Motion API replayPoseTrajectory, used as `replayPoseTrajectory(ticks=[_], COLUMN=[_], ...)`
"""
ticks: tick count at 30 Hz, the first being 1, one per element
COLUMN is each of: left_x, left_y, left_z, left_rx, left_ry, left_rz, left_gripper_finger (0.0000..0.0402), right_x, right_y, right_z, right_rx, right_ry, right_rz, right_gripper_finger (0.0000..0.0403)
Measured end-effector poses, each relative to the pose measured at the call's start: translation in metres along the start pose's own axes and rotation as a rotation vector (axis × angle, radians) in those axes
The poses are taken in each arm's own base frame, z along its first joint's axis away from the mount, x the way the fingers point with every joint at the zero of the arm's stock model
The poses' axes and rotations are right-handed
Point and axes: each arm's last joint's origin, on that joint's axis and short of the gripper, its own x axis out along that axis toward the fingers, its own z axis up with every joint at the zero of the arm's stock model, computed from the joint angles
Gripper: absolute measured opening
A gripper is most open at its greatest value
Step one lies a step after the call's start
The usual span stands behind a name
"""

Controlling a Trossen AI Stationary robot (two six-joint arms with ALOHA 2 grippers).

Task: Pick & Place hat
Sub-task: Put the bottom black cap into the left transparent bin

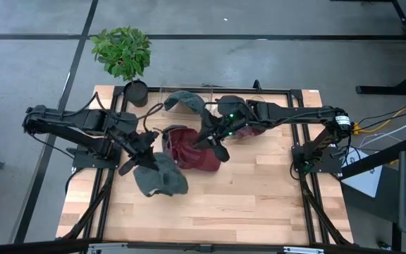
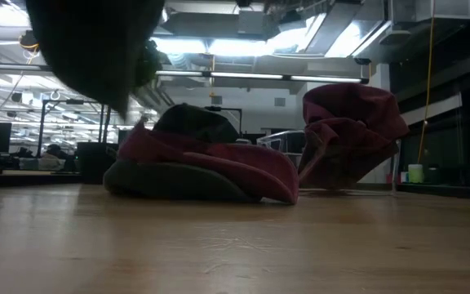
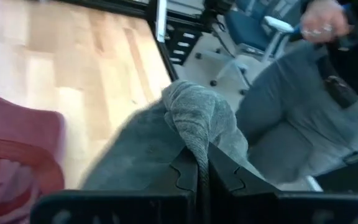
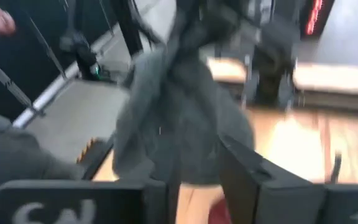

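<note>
A grey hat is in my left gripper, over the table's near-left part; in the low view this grey hat hangs above the wood. My left gripper is shut on it. My right gripper is open above a dark red hat lying mid-table and touches nothing. Its wrist view looks between its fingers at the hanging grey hat. A second grey hat lies near the far edge. Another red hat is partly under the right arm. My left gripper pinches a bunched fold of the grey hat between its two fingers. The fold runs up out of the shut fingers and the rest of the hat spreads beyond them. The hat is lifted clear of the table and hangs slack.
A potted plant stands at the far-left corner. In the low view the red hat lies flat and a crumpled red hat stands to its right. A person sits beyond the table. Bare wood spreads toward the near-right.
</note>
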Motion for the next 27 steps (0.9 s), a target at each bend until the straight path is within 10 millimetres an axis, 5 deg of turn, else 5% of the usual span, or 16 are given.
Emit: replayPoseTrajectory(ticks=[13,27], left_x=[-0.003,-0.004], left_y=[0.003,0.005], left_z=[0.003,0.006], left_rx=[0.129,0.16], left_ry=[-0.051,-0.089], left_rz=[0.324,0.424], left_gripper_finger=[0.0003,0.0003], right_x=[0.013,0.044], right_y=[-0.002,-0.001], right_z=[0.005,-0.014], right_rx=[0.156,0.155], right_ry=[-0.09,-0.026], right_rz=[-0.004,-0.095], right_gripper_finger=[0.0252,0.0208])
